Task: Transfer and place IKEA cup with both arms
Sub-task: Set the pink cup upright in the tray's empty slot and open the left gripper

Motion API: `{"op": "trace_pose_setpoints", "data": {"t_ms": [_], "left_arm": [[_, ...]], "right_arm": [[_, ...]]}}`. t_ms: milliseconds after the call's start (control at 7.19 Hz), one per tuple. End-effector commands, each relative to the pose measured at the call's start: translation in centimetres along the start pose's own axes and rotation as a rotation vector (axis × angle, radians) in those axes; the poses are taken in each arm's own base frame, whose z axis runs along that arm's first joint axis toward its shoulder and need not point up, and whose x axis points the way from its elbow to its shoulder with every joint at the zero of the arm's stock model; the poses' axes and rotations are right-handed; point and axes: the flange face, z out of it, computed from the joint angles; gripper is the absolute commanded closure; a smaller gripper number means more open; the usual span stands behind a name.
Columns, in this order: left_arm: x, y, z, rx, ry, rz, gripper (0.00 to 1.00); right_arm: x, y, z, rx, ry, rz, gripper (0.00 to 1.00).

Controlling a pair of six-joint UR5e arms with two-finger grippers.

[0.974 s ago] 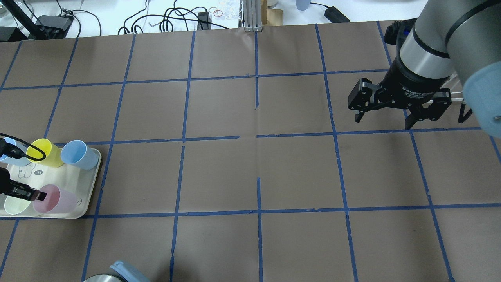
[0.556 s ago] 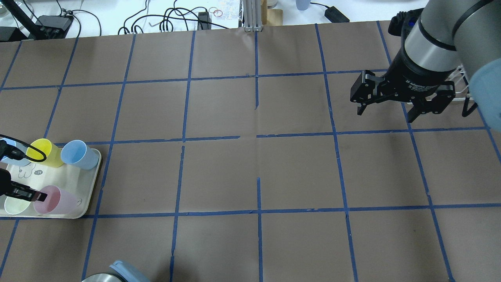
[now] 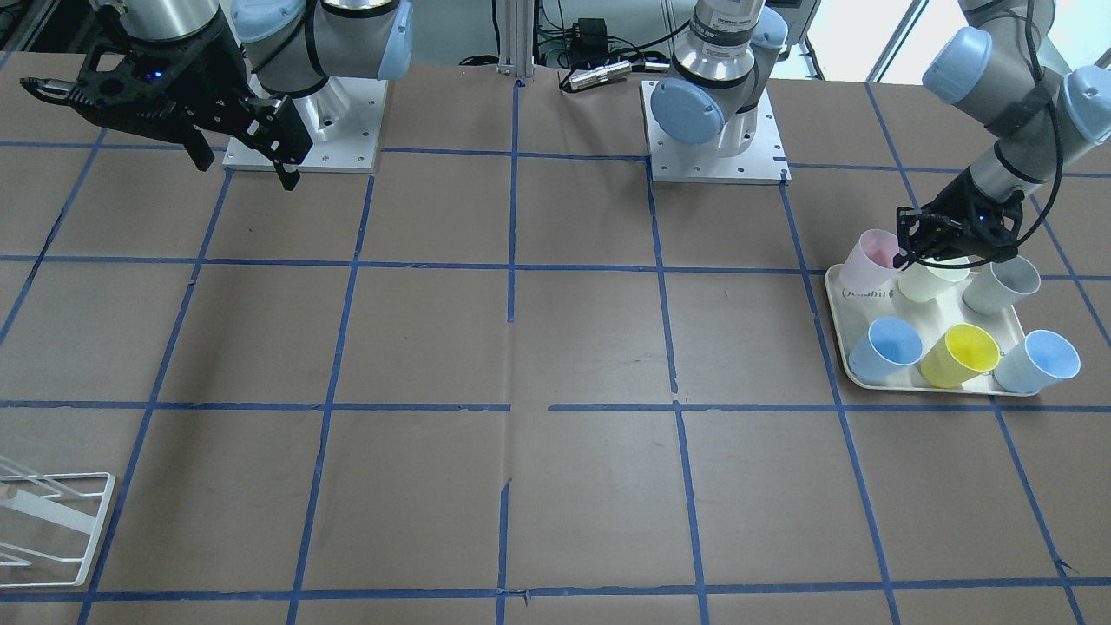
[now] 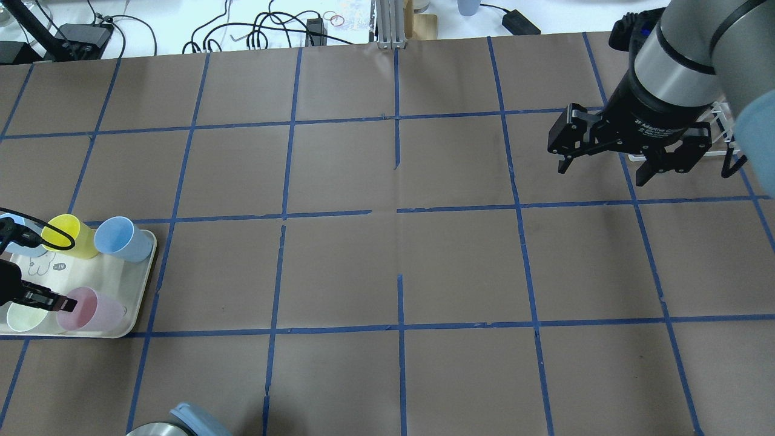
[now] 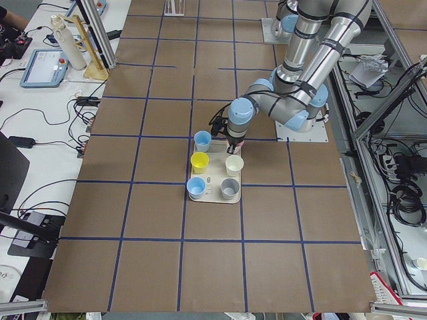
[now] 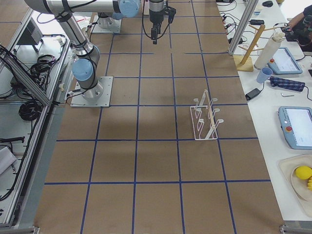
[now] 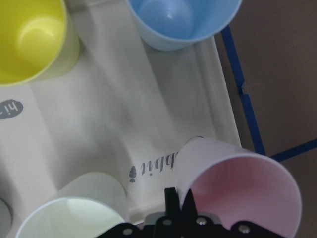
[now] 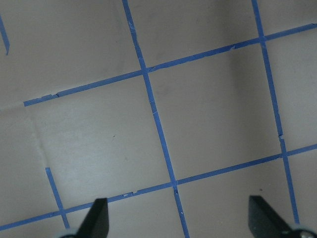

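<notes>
ikea cup (image 7: 242, 203): pink, tilted, at the white tray (image 4: 138, 284) corner beside the cream cup (image 4: 24, 316)
left hand (image 7: 179, 201): pinching the cup's rim
right hand (image 4: 602, 174): spread wide above the desk (image 4: 387, 260)

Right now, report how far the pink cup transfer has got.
Done: the left gripper is shut on the rim of the IKEA cup. In hand: the cup leans at the corner of the tray, being set down. Left: letting go of the cup on the tray.
</notes>
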Motion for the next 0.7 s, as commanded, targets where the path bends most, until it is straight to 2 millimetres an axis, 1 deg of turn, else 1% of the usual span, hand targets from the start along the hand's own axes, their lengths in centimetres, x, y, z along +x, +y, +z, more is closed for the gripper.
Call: {"op": "trace_pose_setpoints", "data": {"t_ms": [0,556], "left_arm": [[-0.16,-0.03,0.56,-0.005,0.014,-0.001,1.00],[-0.08,0.01,0.68,-0.007,0.019,0.000,1.00]], "right_arm": [[0.09,0.32,-0.21,-0.003,-0.002,0.000,0.00],[-0.33,0.68,-0.08,-0.033,-0.046,-0.006,0.00]]}}
